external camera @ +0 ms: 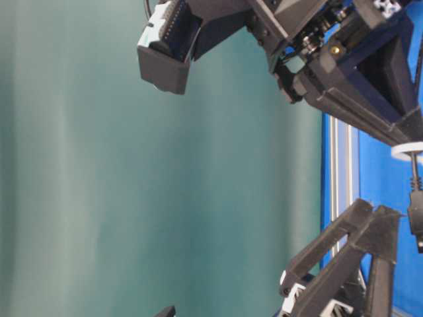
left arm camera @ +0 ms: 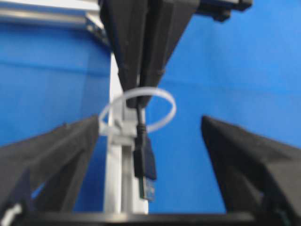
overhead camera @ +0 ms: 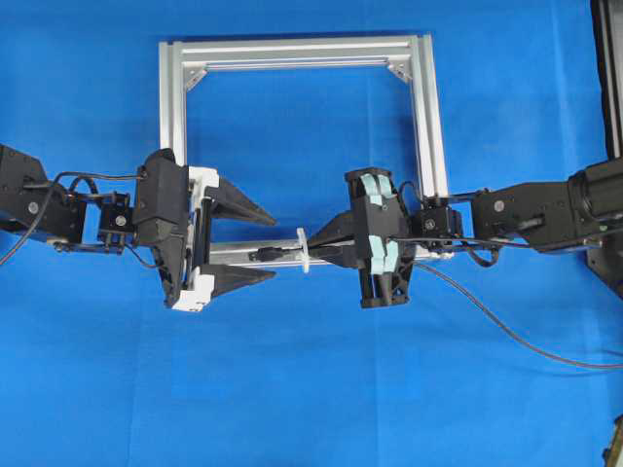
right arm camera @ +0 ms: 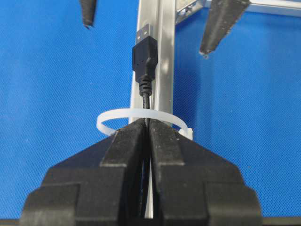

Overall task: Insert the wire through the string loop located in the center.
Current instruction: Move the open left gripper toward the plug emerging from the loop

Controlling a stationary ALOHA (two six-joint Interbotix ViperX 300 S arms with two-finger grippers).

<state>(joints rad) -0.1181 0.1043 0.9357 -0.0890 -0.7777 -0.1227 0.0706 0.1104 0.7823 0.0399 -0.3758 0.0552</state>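
The wire (overhead camera: 506, 333) trails in from the right, and its black plug (right arm camera: 145, 52) with the metal tip has passed through the white string loop (right arm camera: 134, 113) on the frame's near bar. My right gripper (right arm camera: 148, 126) is shut on the wire just behind the loop (overhead camera: 304, 250). My left gripper (overhead camera: 274, 247) stands open, one finger on each side of the plug (left arm camera: 145, 160) and touching nothing. In the left wrist view the loop (left arm camera: 160, 101) rings the cable just in front of the right gripper's closed fingers (left arm camera: 127, 56).
The square silver aluminium frame (overhead camera: 173, 107) lies on the blue cloth, and both arms meet over its near bar (right arm camera: 162, 61). A dark stand (overhead camera: 610, 78) is at the right edge. In the table-level view a green curtain (external camera: 132, 172) fills the left.
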